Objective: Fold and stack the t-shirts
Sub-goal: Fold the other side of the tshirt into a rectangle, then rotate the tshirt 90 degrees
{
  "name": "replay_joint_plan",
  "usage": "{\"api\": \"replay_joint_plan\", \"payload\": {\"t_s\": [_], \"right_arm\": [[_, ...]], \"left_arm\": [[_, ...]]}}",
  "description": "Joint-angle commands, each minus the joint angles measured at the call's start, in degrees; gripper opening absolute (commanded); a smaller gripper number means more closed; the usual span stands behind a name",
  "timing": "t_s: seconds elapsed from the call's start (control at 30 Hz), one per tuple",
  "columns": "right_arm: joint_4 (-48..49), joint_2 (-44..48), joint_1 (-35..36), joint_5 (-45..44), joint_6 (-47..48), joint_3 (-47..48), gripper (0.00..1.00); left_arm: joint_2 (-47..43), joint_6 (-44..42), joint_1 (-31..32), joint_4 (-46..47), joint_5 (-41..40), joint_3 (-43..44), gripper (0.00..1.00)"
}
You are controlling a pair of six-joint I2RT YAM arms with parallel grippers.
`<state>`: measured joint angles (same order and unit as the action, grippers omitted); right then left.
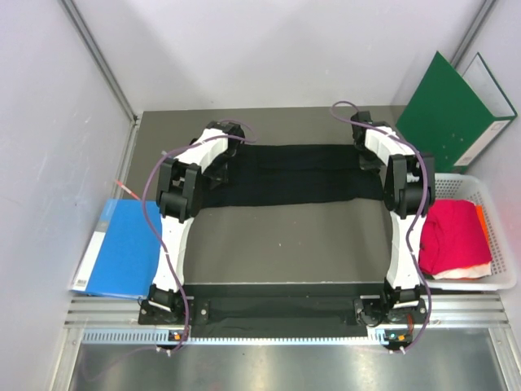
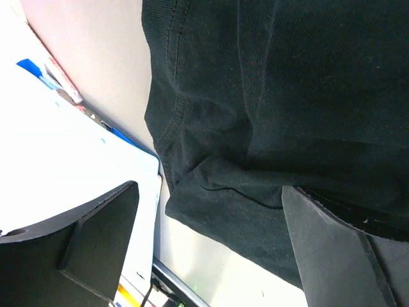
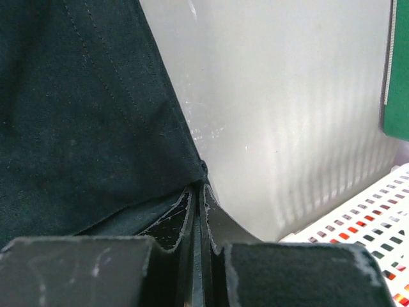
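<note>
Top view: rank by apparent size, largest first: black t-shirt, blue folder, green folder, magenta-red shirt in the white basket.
1. Spread-out black cloth t-shirt, ends partly under the arms.
2-3. Flat blue folder and green folder: look alike, not ranked.
4. Folded magenta-red cloth shirt in the white plastic basket.

I'm seeing pale walls closing in the grey table; a green folder is leaning upper right, a blue folder lying lower left.
</note>
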<state>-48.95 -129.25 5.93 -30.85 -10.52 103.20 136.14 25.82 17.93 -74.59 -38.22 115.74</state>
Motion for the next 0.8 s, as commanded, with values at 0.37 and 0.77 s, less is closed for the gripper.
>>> {"api": "replay_joint_plan", "payload": {"t_s": [0.37,0.77], "right_arm": [[4.2,19.6,0.0,3.6,1.1,-4.4,1.00],[6.9,4.5,-0.3,14.7,3.1,6.7,0.99]], "left_arm": [[-19.5,0.9,-1.8,8.5,3.2,-8.5,0.98],[-36.6,12.5,-2.3,19.9,24.2,-29.1,0.98]]}}
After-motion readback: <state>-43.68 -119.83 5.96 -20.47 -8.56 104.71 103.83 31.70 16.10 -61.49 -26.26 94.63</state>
